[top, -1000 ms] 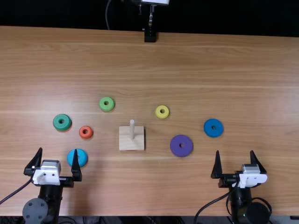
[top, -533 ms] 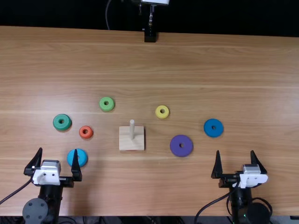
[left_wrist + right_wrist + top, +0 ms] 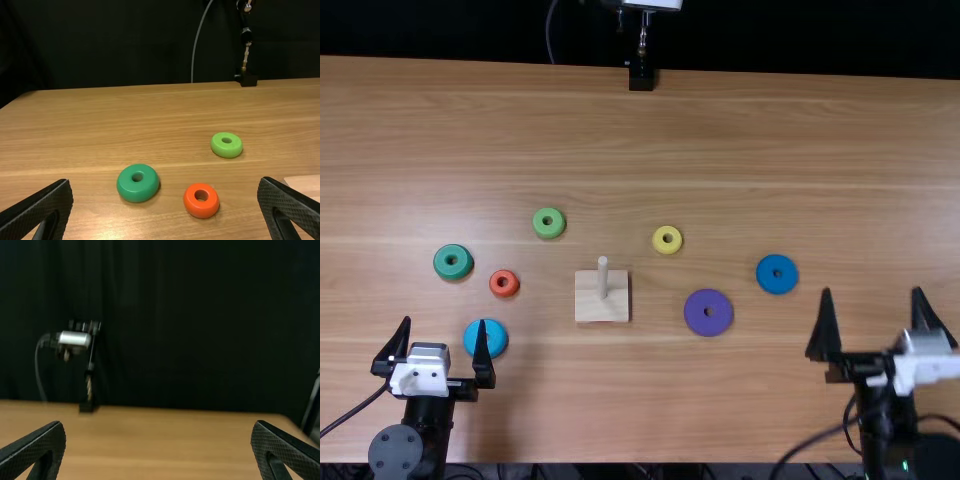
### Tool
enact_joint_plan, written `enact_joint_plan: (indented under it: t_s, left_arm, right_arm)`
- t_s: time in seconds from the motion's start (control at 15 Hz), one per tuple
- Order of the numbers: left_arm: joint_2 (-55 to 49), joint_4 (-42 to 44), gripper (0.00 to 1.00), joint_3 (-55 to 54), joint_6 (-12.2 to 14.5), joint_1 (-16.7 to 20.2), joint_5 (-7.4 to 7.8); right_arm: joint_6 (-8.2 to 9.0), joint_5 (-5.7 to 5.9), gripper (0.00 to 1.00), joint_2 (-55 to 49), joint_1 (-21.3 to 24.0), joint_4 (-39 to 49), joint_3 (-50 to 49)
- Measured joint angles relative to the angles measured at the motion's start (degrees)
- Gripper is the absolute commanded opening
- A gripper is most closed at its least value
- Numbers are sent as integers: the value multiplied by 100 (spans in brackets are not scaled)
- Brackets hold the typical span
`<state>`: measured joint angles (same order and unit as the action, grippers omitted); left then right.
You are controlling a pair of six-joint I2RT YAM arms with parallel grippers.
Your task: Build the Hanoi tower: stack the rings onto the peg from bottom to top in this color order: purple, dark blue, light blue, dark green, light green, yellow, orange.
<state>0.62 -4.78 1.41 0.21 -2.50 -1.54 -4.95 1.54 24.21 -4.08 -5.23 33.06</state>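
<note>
- Table [image 3: 650, 130]: the first step looks to be in hand, all seven rings lying loose on it; there is ample room toward the far edge.
- Right gripper [image 3: 872, 290]: released, fingers spread around nothing, near side; it seems best placed for purple, and needs to come across and down.
- Left gripper [image 3: 444, 320]: also released, holding nothing; in the top view one finger overlaps light blue, so lowering there could nudge it.
- Base [image 3: 588, 301]: near the middle, its peg [image 3: 603, 284] upright and bare.
- Purple [image 3: 709, 327]: just right of the base, with room around its rim for fingers; judged next.
- Dark blue [image 3: 777, 285]: beyond purple, farther right.
- Light blue [image 3: 497, 337]: by the left gripper.
- Dark green [image 3: 452, 272]: leftmost.
- Light green [image 3: 548, 232]: beyond the base, leftward.
- Yellow [image 3: 667, 249]: beyond purple.
- Orange [image 3: 503, 293]: between dark green and the base.
</note>
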Motion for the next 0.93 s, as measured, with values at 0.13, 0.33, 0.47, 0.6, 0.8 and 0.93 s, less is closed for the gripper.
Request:
enact_joint_plan:
  t_s: [0.13,0.33,0.47,0.6,0.8,0.93]
  left_arm:
    - [0,4,100,0,0,-2,0]
    - [0,2,100,0,0,0,0]
    - [0,4,100,0,0,0,0]
    - [0,2,100,0,2,0,0]
    - [0,2,100,0,2,0,-2]
    - [0,0,100,0,0,0,-2]
  right_arm:
    - [76,-4,100,901,-483,-166,219]
    - [105,-9,100,1943,-984,-269,817]
    - [216,-7,100,2933,-1025,-481,1163]
    - [354,17,100,3821,-1443,-691,1274]
    - [455,-31,100,4754,-1867,-1845,1827]
    - [636,-31,100,5451,-1864,-2061,2061]
